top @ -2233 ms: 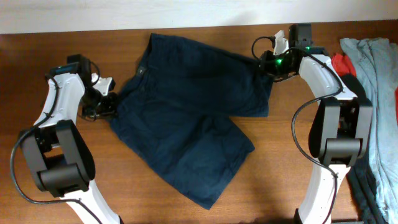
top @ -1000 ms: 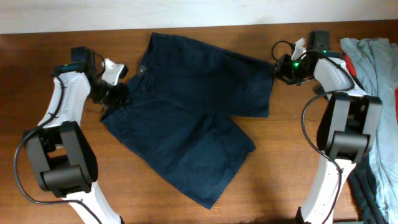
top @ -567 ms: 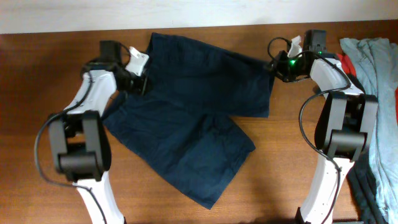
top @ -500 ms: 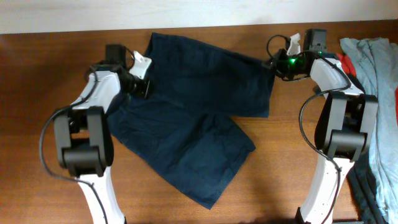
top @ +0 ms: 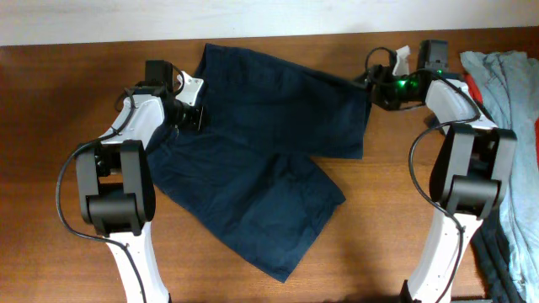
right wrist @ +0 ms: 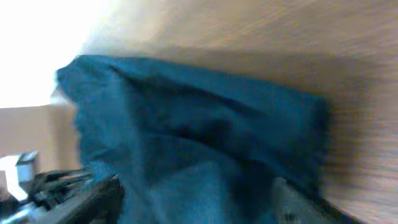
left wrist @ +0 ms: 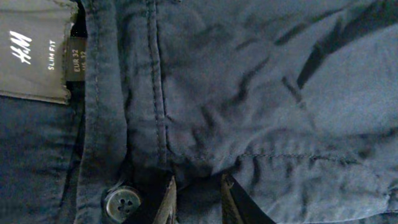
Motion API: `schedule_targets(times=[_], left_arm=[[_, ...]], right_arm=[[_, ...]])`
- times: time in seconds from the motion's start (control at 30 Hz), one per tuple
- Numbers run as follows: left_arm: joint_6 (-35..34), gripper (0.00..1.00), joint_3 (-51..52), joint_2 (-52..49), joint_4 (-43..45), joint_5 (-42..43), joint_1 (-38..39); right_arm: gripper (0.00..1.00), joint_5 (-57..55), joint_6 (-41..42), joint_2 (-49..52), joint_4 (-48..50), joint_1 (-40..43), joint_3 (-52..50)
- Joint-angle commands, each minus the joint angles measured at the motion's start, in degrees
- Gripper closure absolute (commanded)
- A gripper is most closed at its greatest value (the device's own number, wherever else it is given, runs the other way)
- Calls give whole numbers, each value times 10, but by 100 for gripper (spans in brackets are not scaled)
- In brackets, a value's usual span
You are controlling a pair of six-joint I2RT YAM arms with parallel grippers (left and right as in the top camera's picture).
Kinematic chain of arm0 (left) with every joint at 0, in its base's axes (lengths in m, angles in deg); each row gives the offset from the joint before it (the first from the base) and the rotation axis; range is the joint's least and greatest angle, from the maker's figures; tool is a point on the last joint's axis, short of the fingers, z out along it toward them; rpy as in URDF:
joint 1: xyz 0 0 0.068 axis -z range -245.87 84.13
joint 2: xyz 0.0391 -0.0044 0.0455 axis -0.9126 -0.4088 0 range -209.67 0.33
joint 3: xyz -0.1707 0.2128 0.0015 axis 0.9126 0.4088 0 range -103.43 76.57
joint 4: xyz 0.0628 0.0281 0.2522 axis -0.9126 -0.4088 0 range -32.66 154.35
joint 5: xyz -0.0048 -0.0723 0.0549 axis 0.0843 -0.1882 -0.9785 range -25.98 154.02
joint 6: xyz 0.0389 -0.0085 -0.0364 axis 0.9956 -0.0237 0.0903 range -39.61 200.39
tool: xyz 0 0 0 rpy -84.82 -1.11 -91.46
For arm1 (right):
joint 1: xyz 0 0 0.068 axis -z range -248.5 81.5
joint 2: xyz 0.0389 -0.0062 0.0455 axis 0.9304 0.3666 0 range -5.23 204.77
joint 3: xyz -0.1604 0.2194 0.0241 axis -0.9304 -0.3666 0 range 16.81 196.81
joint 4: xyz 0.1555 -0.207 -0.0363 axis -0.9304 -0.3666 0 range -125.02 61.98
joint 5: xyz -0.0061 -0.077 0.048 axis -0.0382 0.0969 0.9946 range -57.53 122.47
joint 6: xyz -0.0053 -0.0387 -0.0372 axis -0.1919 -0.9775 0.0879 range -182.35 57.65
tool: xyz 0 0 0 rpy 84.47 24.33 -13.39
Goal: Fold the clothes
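Navy shorts (top: 269, 160) lie rumpled, left hand (left wrist: 198, 202) resting part open by waistband (left wrist: 102, 124), right hand (right wrist: 196, 199) spread wide.

One pair of shorts (top: 261, 151) lies on one table (top: 50, 101). Two robot arms (top: 126, 135) stand by the shorts. One grey shirt (top: 505, 93) and one red cloth (top: 461, 84) lie right of them.

Overhead looks straight down at the table (top: 50, 101); both wrist views press close on its shorts (top: 269, 126).
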Motion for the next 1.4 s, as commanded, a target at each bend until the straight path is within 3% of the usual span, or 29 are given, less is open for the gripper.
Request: schedule_targets(times=[0.0,0.33,0.53,0.83,0.93,0.97,1.0,1.03,1.1,1.2,1.37], left_arm=[[-8,75,17,-45,-17,-60,-6],[-8,75,17,-45,-17,-60,-6],[-8,75,17,-45,-18,-60,-6],[-8,75,17,-45,-18,-60,-6],[-8,75,17,-45,-18,-60,-6],[-8,74,17,-45,-17,-60,-6],[-8,74,17,-45,-17,-60,-6],[-8,74,17,-45,-17,-60,-6],[-8,74,17,-45,-17,-60,-6],[-8,74,17,-45,-19,-60,-6],[-8,74,17,-45,-24,-66,-6]], right_arm=[[13,-61,43,10,-11,2,2],[10,-31,96,36,-17,-6,2],[11,35,76,38,7,-12,2],[15,-16,82,38,58,-8,2],[30,-13,82,38,103,-1,2],[44,-14,94,38,125,2,2],[50,-14,99,38,131,3,2],[63,-26,100,38,145,3,2],[74,-54,99,38,152,3,2],[85,-135,98,38,152,3,2],[89,-185,81,38,164,16,2]])
